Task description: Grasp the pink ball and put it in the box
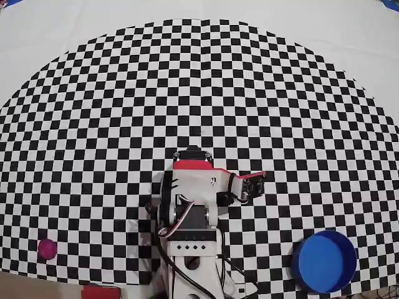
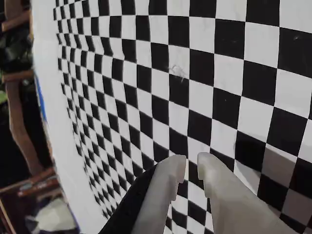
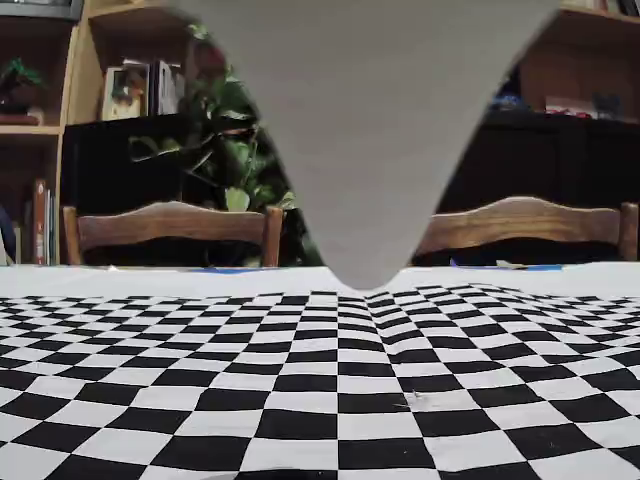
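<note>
Overhead, the claw (image 1: pixel 257 181) sits nearly pressed together and empty, folded between pink ball (image 1: pixel 47 248) far left and box (image 1: pixel 325 261) right.

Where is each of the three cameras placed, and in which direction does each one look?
Overhead view: above the table, looking straight down on the checkered cloth, the arm, the gripper, the pink ball and the box.
Wrist view: on the arm, looking along the two nearly closed fingers at the cloth.
Fixed view: low at table level, facing two chairs; a blurred grey part hangs close overhead.
All three share the checkered cloth.
</note>
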